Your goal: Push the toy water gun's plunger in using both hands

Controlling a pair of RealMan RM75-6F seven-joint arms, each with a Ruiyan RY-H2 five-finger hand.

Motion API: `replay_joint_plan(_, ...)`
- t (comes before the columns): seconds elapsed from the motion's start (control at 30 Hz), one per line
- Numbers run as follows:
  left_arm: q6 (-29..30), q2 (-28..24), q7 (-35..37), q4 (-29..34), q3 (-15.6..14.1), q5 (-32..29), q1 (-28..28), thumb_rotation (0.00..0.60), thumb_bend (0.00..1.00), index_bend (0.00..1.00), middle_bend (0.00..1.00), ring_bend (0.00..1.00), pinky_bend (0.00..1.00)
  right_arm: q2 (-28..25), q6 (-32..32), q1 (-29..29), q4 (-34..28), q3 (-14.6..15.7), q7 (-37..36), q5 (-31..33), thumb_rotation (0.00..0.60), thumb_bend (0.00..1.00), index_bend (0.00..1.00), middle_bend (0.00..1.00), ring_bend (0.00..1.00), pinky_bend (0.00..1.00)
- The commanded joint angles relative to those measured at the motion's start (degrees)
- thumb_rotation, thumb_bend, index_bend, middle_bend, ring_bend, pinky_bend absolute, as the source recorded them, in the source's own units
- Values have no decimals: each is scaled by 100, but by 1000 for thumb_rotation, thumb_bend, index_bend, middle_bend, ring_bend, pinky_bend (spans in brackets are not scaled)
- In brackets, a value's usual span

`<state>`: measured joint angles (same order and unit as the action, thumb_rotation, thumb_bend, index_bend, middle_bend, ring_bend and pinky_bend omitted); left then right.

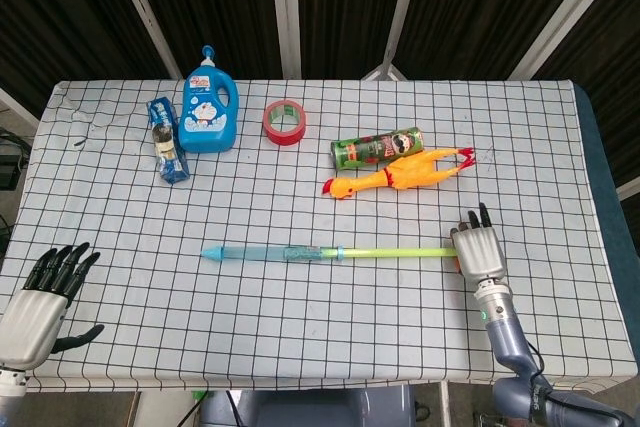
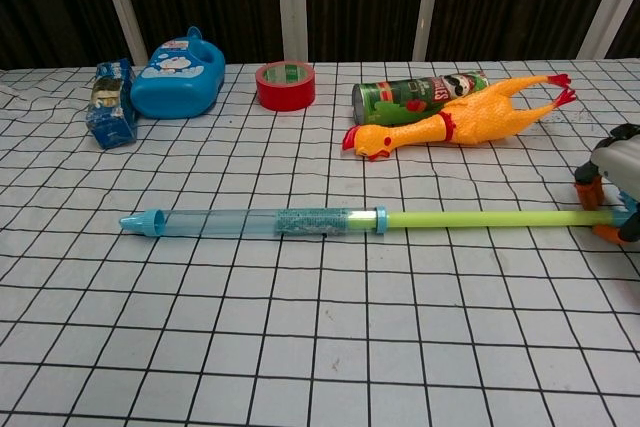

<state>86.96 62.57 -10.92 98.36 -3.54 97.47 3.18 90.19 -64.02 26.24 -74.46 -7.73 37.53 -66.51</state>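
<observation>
1. Water gun [image 1: 275, 252] lies mid-table, nozzle at 9 o'clock, plunger [image 1: 400, 251] drawn out toward 3 o'clock.
2. Right hand [image 1: 480, 250] at plunger end; whether it grips, cannot tell.
3. Left hand [image 1: 45, 292] well apart at 8 o'clock, fingers spread, holding nothing.
4. Count: one gun, two hands.

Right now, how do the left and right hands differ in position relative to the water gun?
The right hand sits at the yellow-green plunger's handle end of the clear blue toy water gun; the left hand is raised far from its nozzle, holding nothing. Only the right hand is down at the checked tablecloth.
</observation>
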Motion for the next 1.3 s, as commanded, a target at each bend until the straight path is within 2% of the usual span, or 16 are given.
replay_joint_plan(0.03,5,-1,2,0,-1,7,-1,600,131,0,0,0,0,-1,-20,6,-20,4,-14,-25,600,453,660,465,188,0)
replay_joint_plan(0.23,10,-1,10,-3,-5,22,0,600,131,0,0,0,0,-51,-62,28,-158,0,-54,-79,600,492,719,507,221,0)
replay_joint_plan(0.5,-36,0,-19,38,-4,44,33,600,132,0,0,0,0,-159,-141,14,-302,45,-179,-204,600,493,787,566,258,0)
replay_joint_plan(0.77,-353,-57,-175,447,73,-115,206,600,150,32,0,0,0,-276,-151,-6,-424,93,-222,-232,600,493,814,585,270,0)
replay_joint_plan(1.0,-1189,-68,-751,1082,425,-630,760,600,153,56,2,0,0,-379,-112,-12,-518,151,-317,-281,600,493,816,587,270,0)
replay_joint_plan(1.07,-1450,-15,-956,1203,584,-859,963,600,161,75,28,0,0,-406,-91,-7,-525,162,-349,-294,600,493,816,587,270,0)
replay_joint_plan(1.2,-1957,195,-1557,1295,950,-1460,1418,600,231,183,118,0,0,-443,-57,2,-520,174,-429,-317,600,493,816,587,270,0)
replay_joint_plan(1.3,-2281,437,-2066,1213,1222,-1967,1790,600,251,196,158,0,0,-467,-27,12,-501,192,-478,-340,600,493,816,587,270,0)
